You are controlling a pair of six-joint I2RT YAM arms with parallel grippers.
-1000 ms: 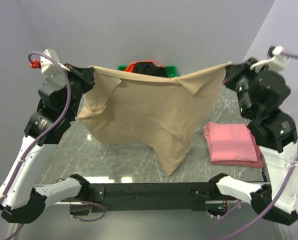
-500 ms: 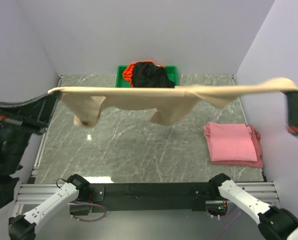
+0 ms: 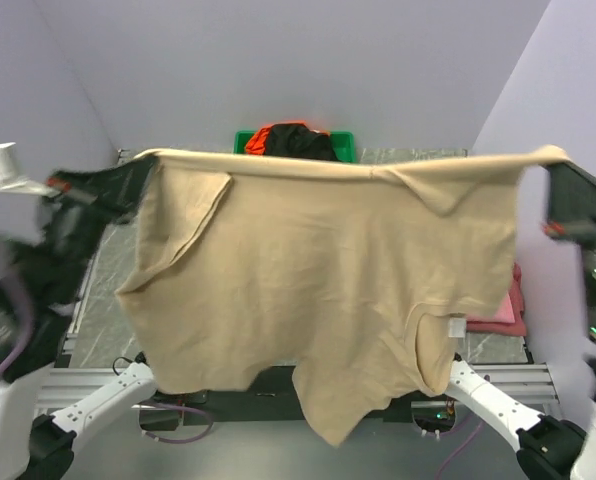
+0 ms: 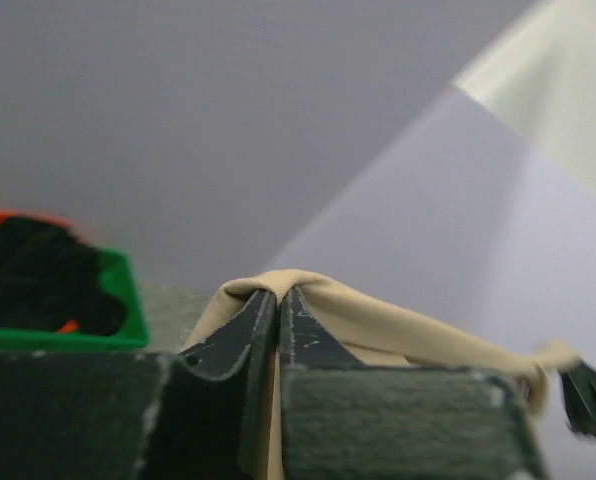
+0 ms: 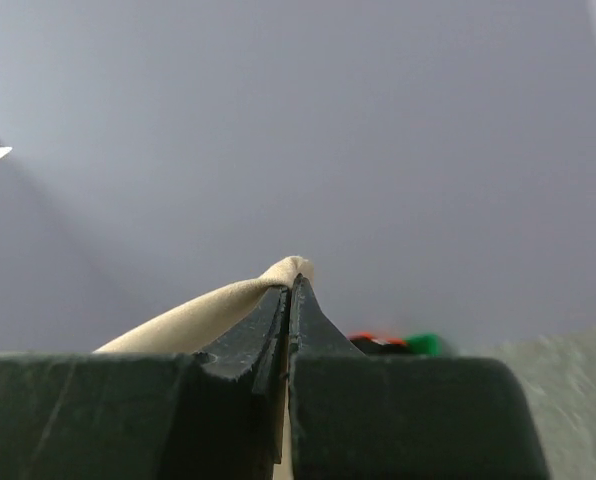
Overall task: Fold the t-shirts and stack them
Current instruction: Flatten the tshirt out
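Now the left gripper point(image 4: 278, 298) and right gripper point(image 5: 290, 288) each pinch a top corner of the tan tee point(image 3: 328, 290), stretched wide in the air; the pink tee point(image 3: 513, 305) lies on the table point(image 3: 98, 298)

The tan t-shirt point(image 3: 318, 260) hangs like a curtain across the top view and hides nearly all of the table point(image 3: 103, 300) behind it. Of the pink t-shirt point(image 3: 511, 300) only a sliver shows past the right hem. The green tray point(image 3: 344, 140) with the black t-shirt point(image 3: 293, 140) and orange t-shirt point(image 3: 260, 135) peeks over the top edge, its front covered. The left arm point(image 3: 78, 215) and right arm point(image 3: 583, 215) are smeared blurs — the right one cut off at the edge of view. A small white tag point(image 3: 456, 326) near the hem is too small to read. From the left wrist the tray is out of focus and cropped at the left edge — from the right wrist it is only a blurred speck.
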